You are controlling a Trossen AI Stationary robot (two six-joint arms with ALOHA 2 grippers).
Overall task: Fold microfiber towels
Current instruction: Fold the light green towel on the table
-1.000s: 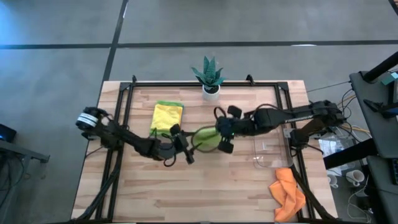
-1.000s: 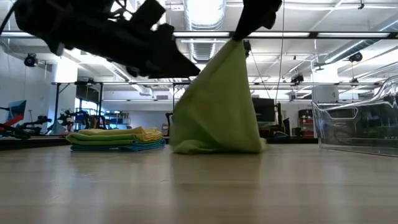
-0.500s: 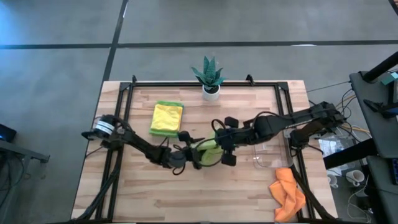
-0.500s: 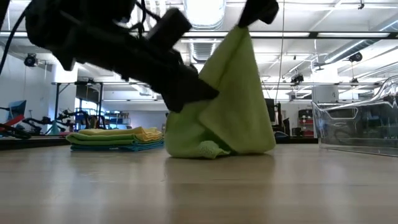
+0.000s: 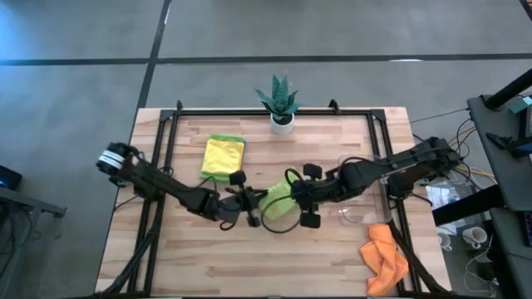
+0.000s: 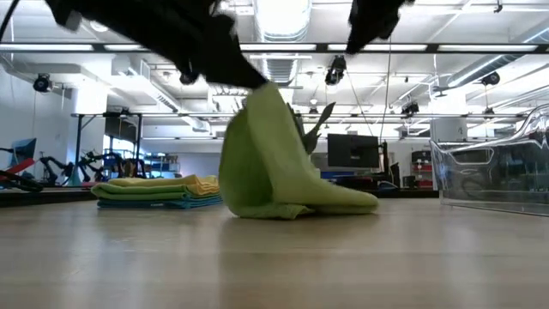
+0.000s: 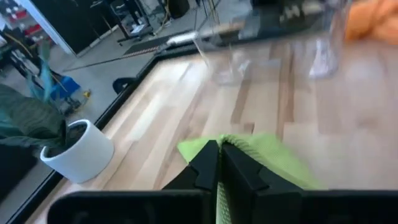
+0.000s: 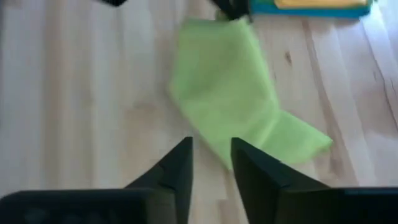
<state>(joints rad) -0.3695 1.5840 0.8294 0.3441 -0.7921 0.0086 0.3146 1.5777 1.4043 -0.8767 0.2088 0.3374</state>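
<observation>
The left tool [image 5: 250, 204] was clamped on one corner of a lime green towel [image 5: 278, 201] near the middle of the desk [image 5: 249, 266], holding that corner up while the rest of the cloth draped down onto the wood. The right tool [image 5: 306, 195] stood just beside the towel with its fingers [image 8: 180, 163] parted and nothing between them. A folded stack of towels [image 5: 224, 156], yellow on top, lay toward the far left corner. An orange towel [image 5: 384, 253] lay crumpled at the near right corner.
</observation>
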